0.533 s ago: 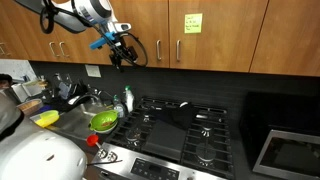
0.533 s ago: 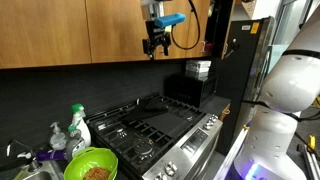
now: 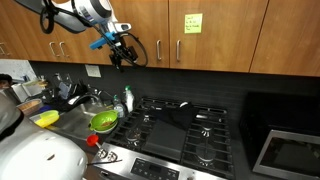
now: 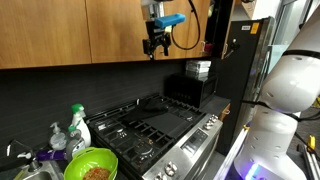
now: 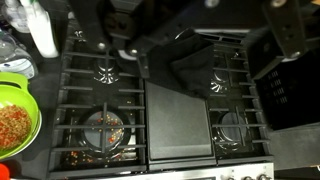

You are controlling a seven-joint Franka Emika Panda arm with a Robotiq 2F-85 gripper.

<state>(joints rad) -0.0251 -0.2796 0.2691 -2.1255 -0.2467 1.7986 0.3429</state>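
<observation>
My gripper (image 3: 121, 57) hangs high in the air in front of the wooden wall cabinets (image 3: 220, 35), well above the gas stove (image 3: 180, 128); it also shows in the other exterior view (image 4: 155, 48). Its fingers look spread apart and hold nothing. The wrist view looks straight down on the stove's black grates and its flat centre griddle (image 5: 178, 120). A green bowl (image 3: 104, 121) with reddish food bits stands at the stove's side; it also shows in an exterior view (image 4: 90, 165) and in the wrist view (image 5: 15, 120).
Soap and spray bottles (image 4: 78, 125) stand behind the bowl by a sink with dishes (image 3: 70, 100). A dark countertop appliance (image 4: 195, 85) sits beyond the stove. A yellow note (image 3: 192, 22) is stuck on a cabinet door.
</observation>
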